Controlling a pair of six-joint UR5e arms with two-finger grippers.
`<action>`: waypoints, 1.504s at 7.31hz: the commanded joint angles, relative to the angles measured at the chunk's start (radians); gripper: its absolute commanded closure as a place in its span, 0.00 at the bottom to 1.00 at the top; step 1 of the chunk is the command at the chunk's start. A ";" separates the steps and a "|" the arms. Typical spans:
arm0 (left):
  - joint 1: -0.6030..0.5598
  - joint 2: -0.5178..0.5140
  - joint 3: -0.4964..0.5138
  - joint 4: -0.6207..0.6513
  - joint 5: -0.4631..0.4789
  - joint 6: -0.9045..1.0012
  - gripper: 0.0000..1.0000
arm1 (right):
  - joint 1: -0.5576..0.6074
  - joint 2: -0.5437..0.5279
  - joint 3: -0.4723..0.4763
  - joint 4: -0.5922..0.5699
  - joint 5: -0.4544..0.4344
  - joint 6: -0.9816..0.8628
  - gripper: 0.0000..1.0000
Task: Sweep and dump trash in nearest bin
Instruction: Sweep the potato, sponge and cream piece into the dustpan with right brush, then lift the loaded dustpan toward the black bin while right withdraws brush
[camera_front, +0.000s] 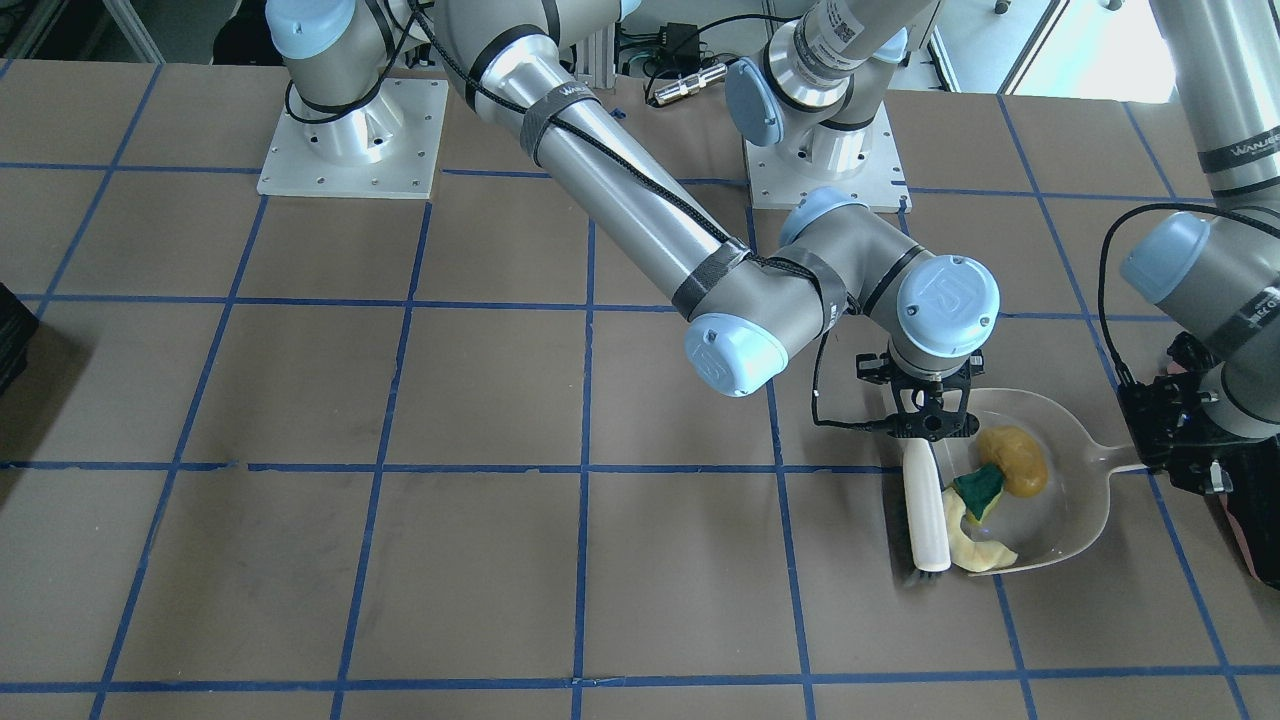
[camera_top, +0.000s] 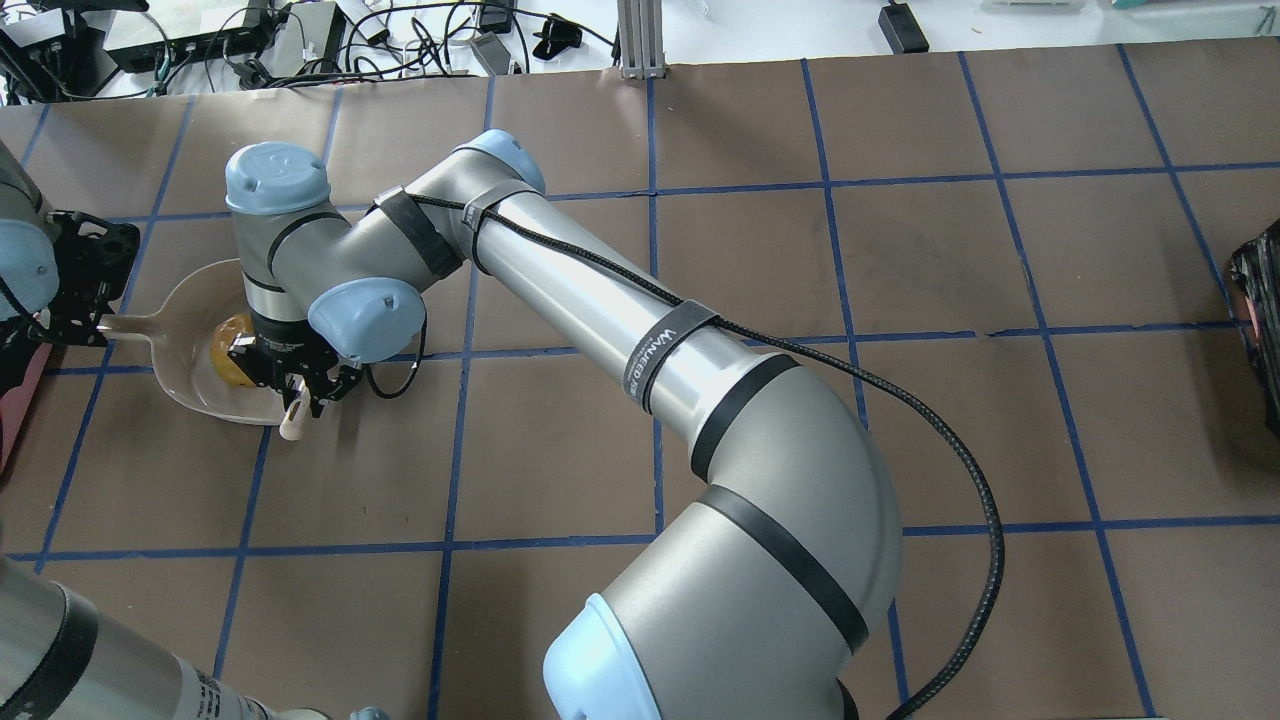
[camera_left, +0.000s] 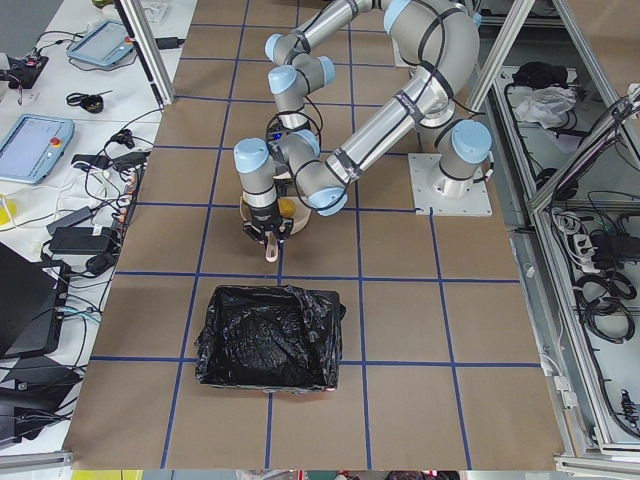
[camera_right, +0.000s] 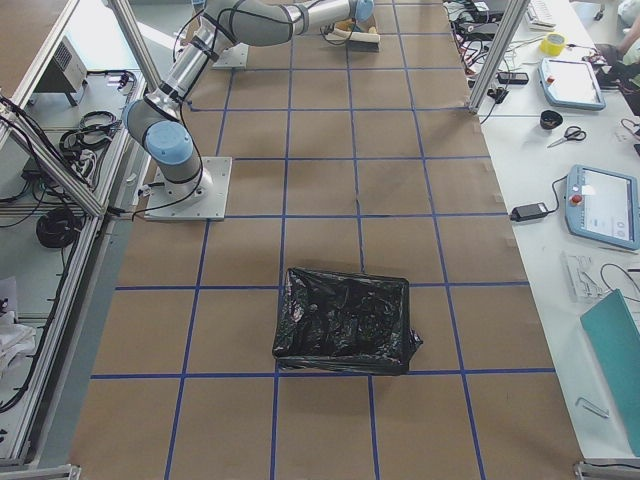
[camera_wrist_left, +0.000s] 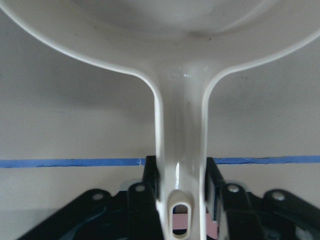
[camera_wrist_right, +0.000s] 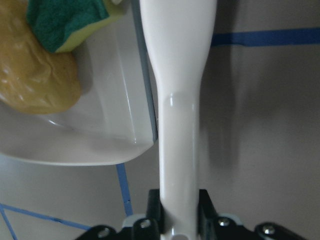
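Observation:
The white dustpan (camera_front: 1065, 490) lies on the table and holds the trash: the tan-orange lump (camera_front: 1015, 458), the green-and-yellow sponge chunk (camera_front: 980, 490) and the pale yellow crescent (camera_front: 975, 548) at its open lip. My left gripper (camera_front: 1165, 445) is shut on the dustpan's handle (camera_wrist_left: 180, 140). My right gripper (camera_front: 935, 425) reaches across and is shut on the white brush (camera_front: 926, 510), which lies along the pan's open edge with its bristles down. The lump (camera_wrist_right: 35, 75) and sponge (camera_wrist_right: 65, 20) show beside the brush handle (camera_wrist_right: 179, 125). The black-bagged bin (camera_left: 270, 335) stands just beyond my left gripper, and its pinkish side (camera_top: 20, 400) shows at the overhead view's edge.
A second black-bagged container (camera_right: 345, 322) stands at the table's far right end (camera_top: 1262, 325). The two arm bases (camera_front: 350, 140) are bolted at the table's back. My right arm's long forearm (camera_top: 620, 320) spans the table's middle.

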 joint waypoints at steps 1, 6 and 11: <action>0.000 0.000 0.000 0.000 0.000 -0.001 1.00 | 0.005 -0.003 -0.002 0.014 -0.026 -0.288 1.00; 0.000 0.000 0.000 0.000 -0.003 -0.003 1.00 | 0.015 -0.025 0.022 0.096 -0.064 -0.166 1.00; 0.018 0.008 0.012 0.000 -0.021 0.000 1.00 | -0.011 -0.214 0.213 0.143 -0.121 0.171 1.00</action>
